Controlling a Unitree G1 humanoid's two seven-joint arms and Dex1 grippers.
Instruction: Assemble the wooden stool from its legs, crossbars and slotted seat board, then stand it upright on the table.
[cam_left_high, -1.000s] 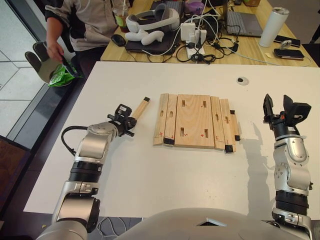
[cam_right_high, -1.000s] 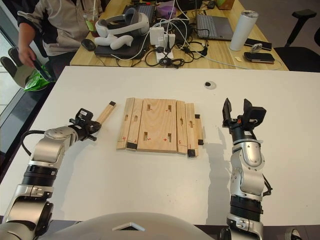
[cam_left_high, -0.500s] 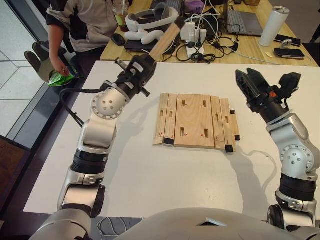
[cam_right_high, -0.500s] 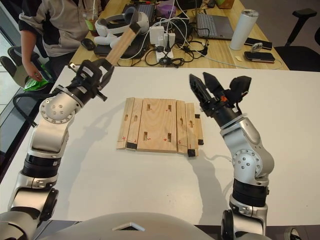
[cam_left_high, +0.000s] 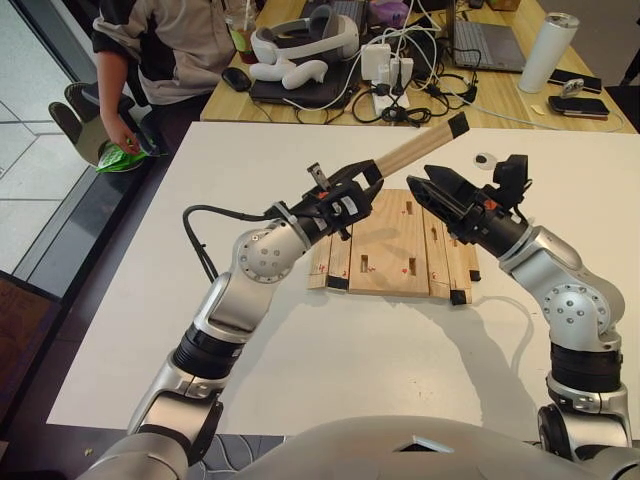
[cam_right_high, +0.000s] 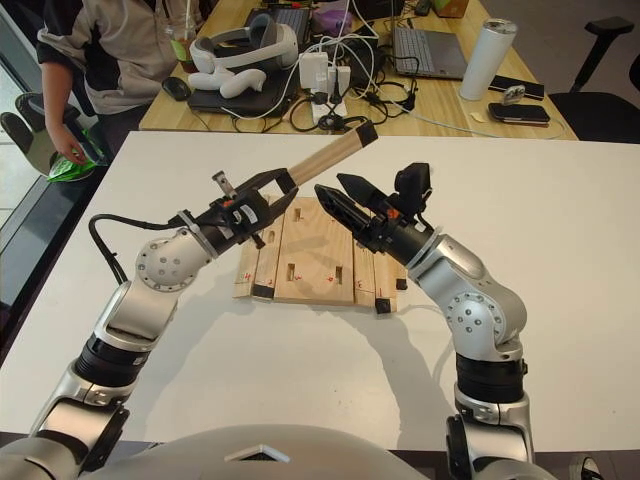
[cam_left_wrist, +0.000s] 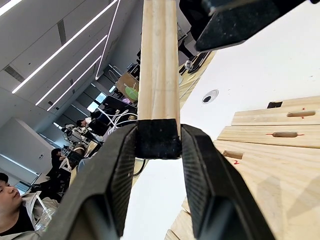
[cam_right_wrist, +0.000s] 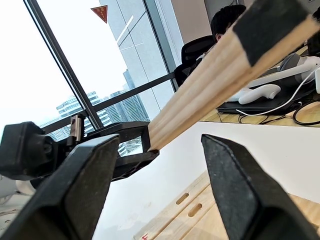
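My left gripper (cam_left_high: 345, 196) is shut on the black-capped end of a wooden leg (cam_left_high: 415, 150), held in the air above the slotted seat board (cam_left_high: 385, 245). The leg slants up toward the table's far right. In the left wrist view both fingers (cam_left_wrist: 122, 165) clamp that cap. My right gripper (cam_left_high: 425, 186) is open, close beside the leg over the board's far edge. In the right wrist view the leg (cam_right_wrist: 210, 85) runs above the gap between its spread fingers (cam_right_wrist: 85, 185). More legs and crossbars (cam_left_high: 450, 250) lie flat against both sides of the board.
A small round white object (cam_left_high: 485, 160) with a black spot lies on the white table (cam_left_high: 300, 370) at the far right. Behind the table stands a desk with a headset (cam_left_high: 300, 45), cables, a laptop and a tumbler (cam_left_high: 547, 50). A person stands at the far left.
My left arm has swung the leg from the far left to over the seat board. My right gripper has moved left and higher, up to the leg.
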